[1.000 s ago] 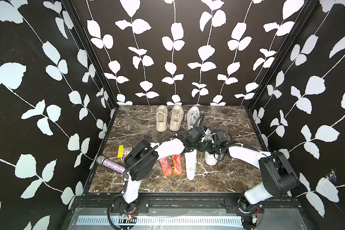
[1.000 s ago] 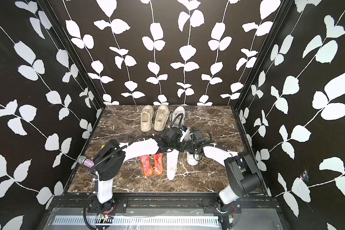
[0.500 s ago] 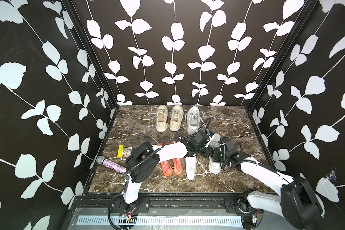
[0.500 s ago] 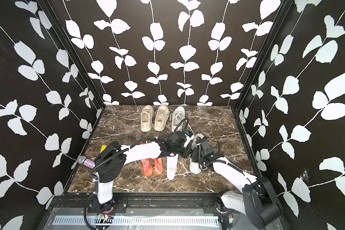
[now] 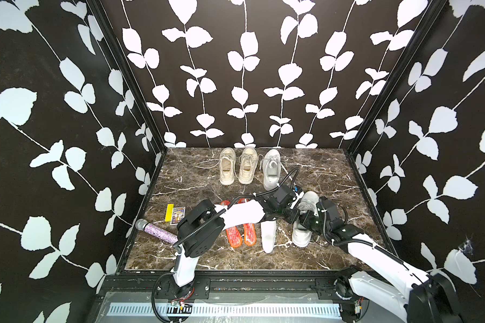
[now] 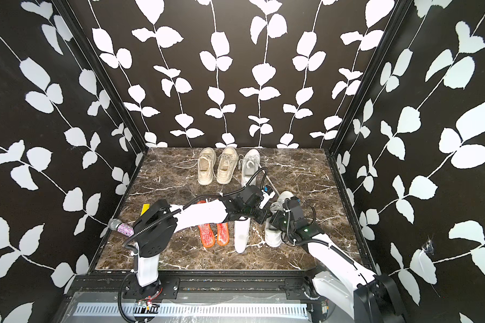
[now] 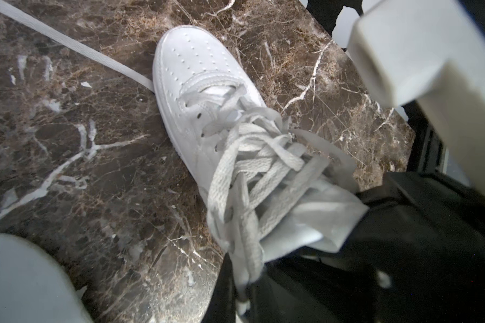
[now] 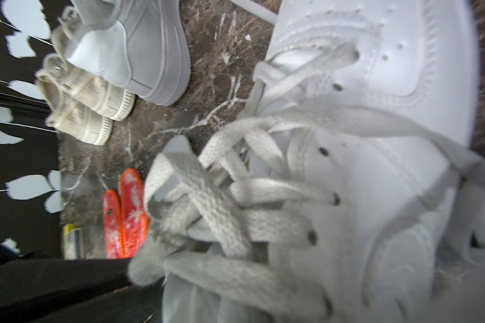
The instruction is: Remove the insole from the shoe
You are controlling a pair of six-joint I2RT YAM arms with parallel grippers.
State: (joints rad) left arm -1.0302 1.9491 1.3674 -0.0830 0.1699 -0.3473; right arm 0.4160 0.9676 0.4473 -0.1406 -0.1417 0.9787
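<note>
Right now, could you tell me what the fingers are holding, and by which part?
The left fingers look shut on the white sneaker's laces at the ankle end. The right fingers are shut at that shoe; any hold cannot be told.

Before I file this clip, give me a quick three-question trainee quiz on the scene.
1. True or false: two orange insoles lie on the table.
2. What lies between those and the front shoe? A: white insole; B: microphone; C: card.
3. Fill in: ___ back shoes stand in a row by the far wall.
Key: 1 true; 2 A; 3 three.
</note>
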